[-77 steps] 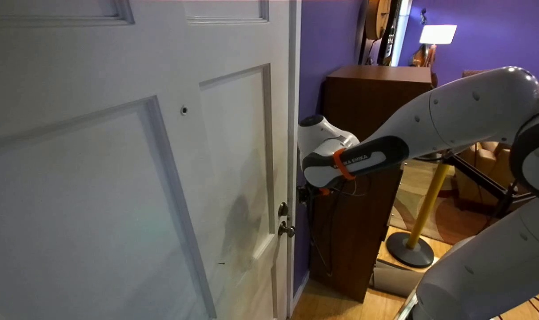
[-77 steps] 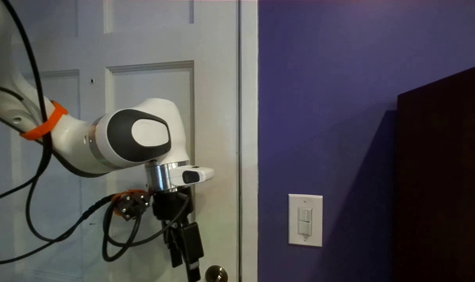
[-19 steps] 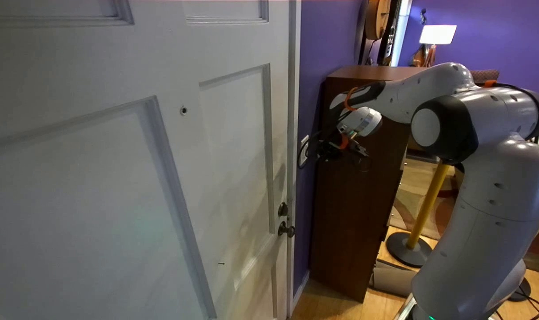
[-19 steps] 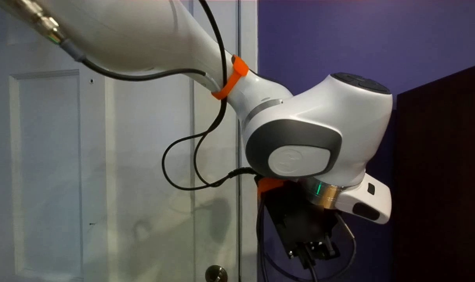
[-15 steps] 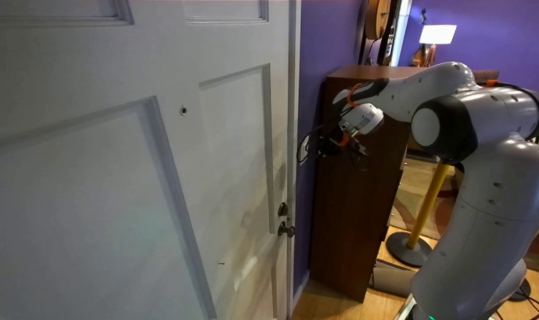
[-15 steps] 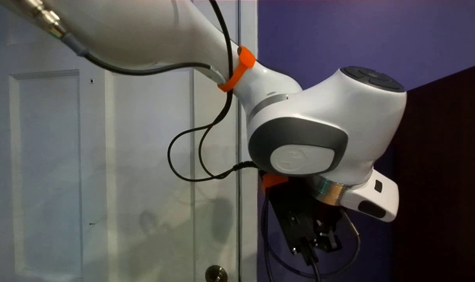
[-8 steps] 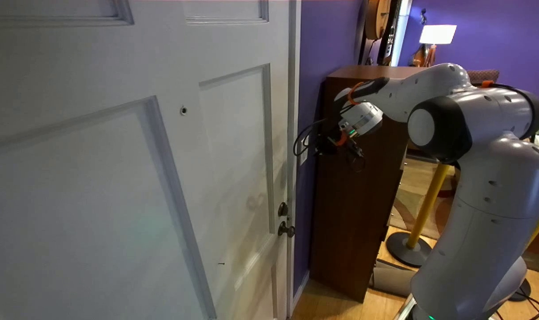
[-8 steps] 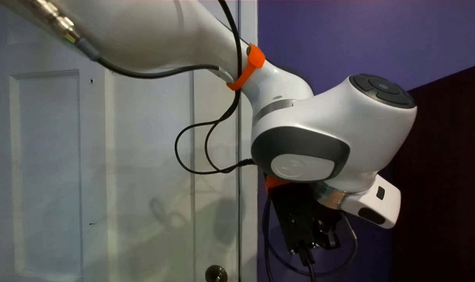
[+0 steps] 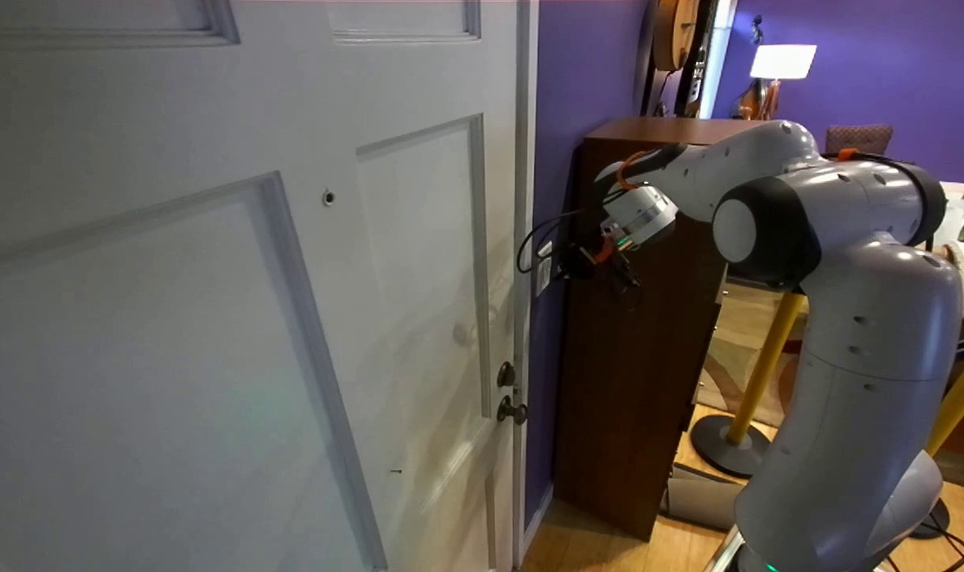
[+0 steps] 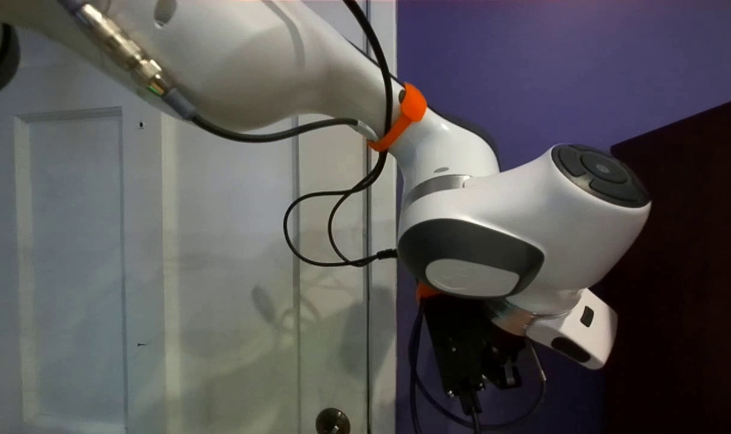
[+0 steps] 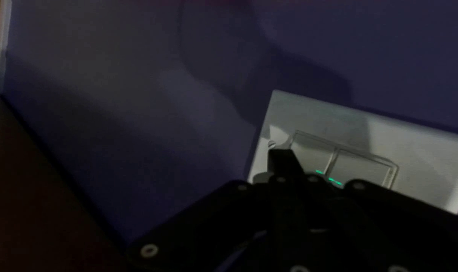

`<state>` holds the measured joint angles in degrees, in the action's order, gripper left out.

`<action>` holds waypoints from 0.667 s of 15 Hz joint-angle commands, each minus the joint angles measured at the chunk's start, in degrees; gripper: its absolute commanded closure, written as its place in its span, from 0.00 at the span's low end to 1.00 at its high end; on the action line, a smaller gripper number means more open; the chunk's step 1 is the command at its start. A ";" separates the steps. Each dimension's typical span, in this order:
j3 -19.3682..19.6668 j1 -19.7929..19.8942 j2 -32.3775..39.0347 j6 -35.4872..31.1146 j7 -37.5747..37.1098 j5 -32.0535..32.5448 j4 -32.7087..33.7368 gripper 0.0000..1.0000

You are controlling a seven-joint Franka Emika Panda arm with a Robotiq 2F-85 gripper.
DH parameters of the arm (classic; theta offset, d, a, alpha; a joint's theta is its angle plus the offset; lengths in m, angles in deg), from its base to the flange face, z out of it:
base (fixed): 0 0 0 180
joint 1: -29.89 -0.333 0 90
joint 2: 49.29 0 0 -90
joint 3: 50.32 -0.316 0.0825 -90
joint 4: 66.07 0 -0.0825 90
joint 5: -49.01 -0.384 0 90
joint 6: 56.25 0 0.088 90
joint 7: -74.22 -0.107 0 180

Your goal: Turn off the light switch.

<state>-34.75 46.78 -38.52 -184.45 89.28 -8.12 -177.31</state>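
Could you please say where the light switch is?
In the wrist view, the light switch is at right, partly behind the jaws; in an exterior view, it's on the purple wall between door frame and brown cabinet.

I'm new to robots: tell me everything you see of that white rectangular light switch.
The white rectangular light switch, seemingly plastic, is mounted on the flat purple wall, slanted in the wrist view. It bears two pale rectangular panels side by side, a small round screw and thin green streaks. The black jointed gripper hides part of it; contact and on-off state cannot be told.
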 commanded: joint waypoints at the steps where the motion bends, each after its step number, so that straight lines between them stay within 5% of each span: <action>1: -0.91 1.43 1.91 2.95 0.72 -3.21 2.81 1.00; 10: -1.03 1.96 3.45 5.07 0.78 -4.50 4.55 1.00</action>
<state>-34.89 47.54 -36.66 -181.09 89.28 -9.97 -175.06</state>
